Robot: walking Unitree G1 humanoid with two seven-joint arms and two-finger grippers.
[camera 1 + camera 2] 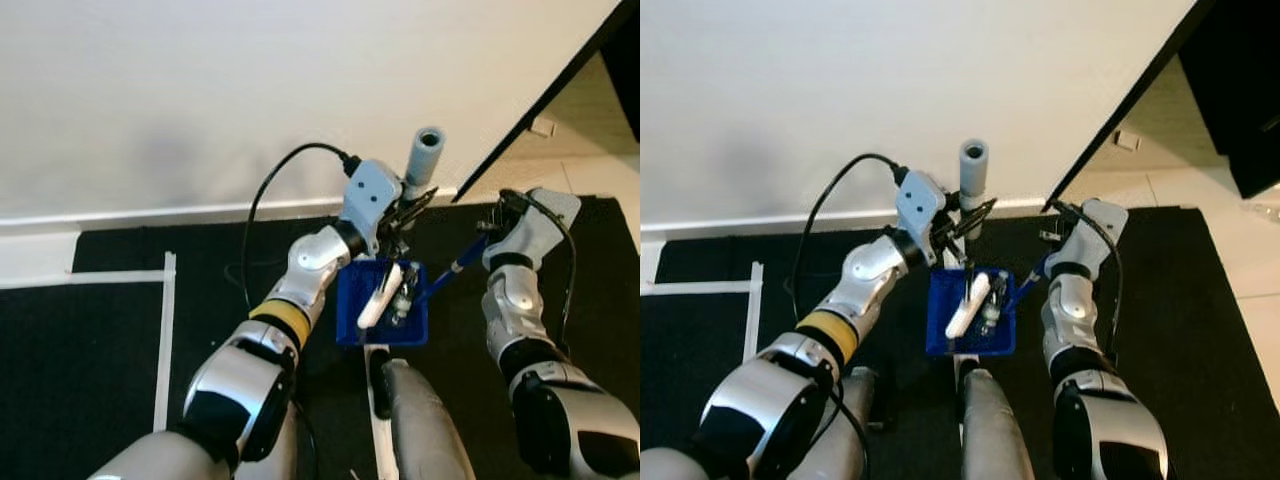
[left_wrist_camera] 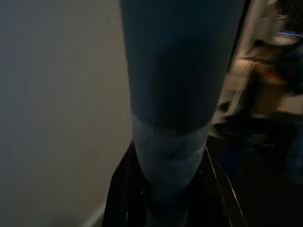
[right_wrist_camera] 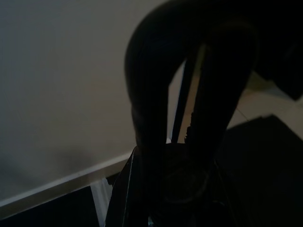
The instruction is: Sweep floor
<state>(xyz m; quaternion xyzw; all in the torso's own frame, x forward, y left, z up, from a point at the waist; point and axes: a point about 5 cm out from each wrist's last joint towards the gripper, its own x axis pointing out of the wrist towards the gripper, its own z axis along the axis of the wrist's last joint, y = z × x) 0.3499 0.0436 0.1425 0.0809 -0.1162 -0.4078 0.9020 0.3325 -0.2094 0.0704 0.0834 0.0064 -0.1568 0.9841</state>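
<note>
My left gripper [image 1: 405,215] is shut on the upright grey-blue broom handle [image 1: 425,152], close to the white wall. In the left wrist view the broom handle [image 2: 170,94] stands large between the black fingers [image 2: 119,198]. A blue dustpan [image 1: 350,300] rests on the floor in front of me, holding the broom's white oblong head [image 1: 378,296] and some small litter. Its blue handle [image 1: 455,268] runs up to my right gripper [image 1: 495,228], which is shut on it. In the right wrist view the dustpan handle [image 3: 161,94] is a dark loop between the fingers.
The floor is a black mat [image 1: 90,380] with white tape lines [image 1: 165,330]. A white baseboard [image 1: 150,213] runs along the wall. A dark slanted door edge [image 1: 545,95] and pale tiles [image 1: 600,165] lie at the right. My own legs [image 1: 420,425] are behind the dustpan.
</note>
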